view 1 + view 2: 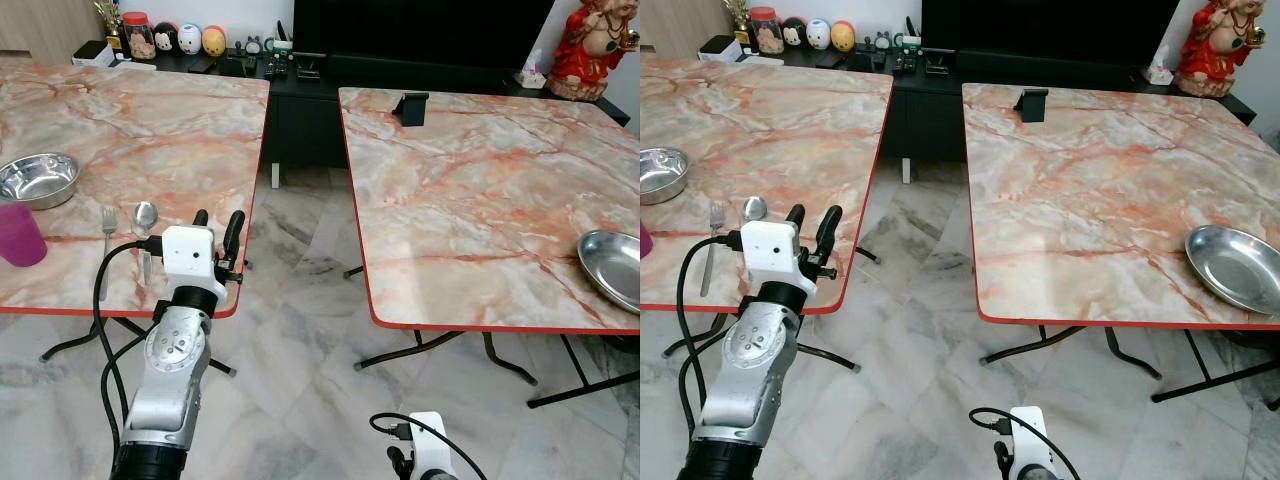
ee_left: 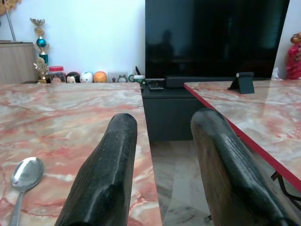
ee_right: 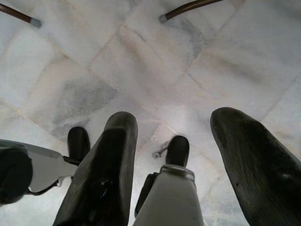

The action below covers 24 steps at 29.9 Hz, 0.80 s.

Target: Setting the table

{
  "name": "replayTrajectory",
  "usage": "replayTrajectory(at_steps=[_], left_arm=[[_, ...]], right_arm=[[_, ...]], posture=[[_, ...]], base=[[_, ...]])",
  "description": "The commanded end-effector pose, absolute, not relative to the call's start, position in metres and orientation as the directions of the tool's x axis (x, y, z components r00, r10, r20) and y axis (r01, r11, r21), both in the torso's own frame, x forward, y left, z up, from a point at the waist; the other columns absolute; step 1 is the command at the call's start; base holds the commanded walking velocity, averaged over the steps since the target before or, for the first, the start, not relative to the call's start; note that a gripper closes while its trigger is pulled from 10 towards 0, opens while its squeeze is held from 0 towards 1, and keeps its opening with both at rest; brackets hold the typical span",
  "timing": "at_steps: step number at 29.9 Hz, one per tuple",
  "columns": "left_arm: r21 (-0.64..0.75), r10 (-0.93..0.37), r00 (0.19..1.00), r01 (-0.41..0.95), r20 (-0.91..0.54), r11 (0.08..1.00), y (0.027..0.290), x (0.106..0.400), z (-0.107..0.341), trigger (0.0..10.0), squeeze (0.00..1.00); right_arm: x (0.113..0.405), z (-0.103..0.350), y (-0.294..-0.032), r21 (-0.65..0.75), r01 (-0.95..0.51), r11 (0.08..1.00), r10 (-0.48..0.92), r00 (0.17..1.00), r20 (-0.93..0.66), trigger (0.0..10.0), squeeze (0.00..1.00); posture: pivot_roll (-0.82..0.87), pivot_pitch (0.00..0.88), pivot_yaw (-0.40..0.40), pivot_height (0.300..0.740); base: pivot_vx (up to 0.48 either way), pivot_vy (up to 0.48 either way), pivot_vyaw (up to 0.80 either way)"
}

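On the left marble table [image 1: 150, 130] lie a steel spoon [image 1: 145, 216] and a fork [image 1: 108, 222], side by side near the front edge. A steel bowl [image 1: 38, 178] and a purple cup [image 1: 20, 235] stand further left. My left gripper [image 1: 217, 228] is raised over that table's front right corner, open and empty, with the spoon [image 2: 26, 175] just left of it. A steel plate [image 1: 612, 268] rests near the front edge of the right table [image 1: 470, 190]. My right gripper [image 3: 171, 155] hangs low, open, pointing at the floor.
A gap of marble floor [image 1: 300, 300] separates the two tables. Behind them stands a dark TV cabinet [image 1: 300, 90] with jars and toys. A black phone stand [image 1: 411, 108] sits on the right table's far edge. A red figurine [image 1: 590, 45] stands at the back right.
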<state>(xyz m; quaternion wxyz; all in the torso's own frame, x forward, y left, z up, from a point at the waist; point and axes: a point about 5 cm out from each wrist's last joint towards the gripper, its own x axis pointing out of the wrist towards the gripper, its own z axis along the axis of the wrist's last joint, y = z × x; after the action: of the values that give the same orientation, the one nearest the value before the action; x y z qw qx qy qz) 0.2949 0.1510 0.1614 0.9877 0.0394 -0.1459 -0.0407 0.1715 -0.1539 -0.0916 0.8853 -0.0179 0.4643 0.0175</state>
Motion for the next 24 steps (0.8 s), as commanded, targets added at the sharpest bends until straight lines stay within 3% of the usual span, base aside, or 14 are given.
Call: replayTrajectory(at_steps=[1,24], left_arm=[[0.1,-0.089,0.951,0.062,0.297,0.993,0.1515,0.2952,0.1654,10.0,0.0],[0.095,-0.084,0.948,0.058,0.306,0.994,0.151,0.2961,0.1686,10.0,0.0]], right_arm=[[0.1736,-0.0907,-0.1547,-0.016,-0.046,0.999,0.013,0.572,-0.82,10.0,0.0],[0.1741,-0.0905,-0.1544,-0.014,-0.051,0.999,0.018,0.572,-0.82,10.0,0.0]], posture=[[0.06,0.0,-0.074,0.74],[0.07,0.0,-0.075,0.74]], base=[[0.0,0.334,0.0],[0.0,0.333,0.0]])
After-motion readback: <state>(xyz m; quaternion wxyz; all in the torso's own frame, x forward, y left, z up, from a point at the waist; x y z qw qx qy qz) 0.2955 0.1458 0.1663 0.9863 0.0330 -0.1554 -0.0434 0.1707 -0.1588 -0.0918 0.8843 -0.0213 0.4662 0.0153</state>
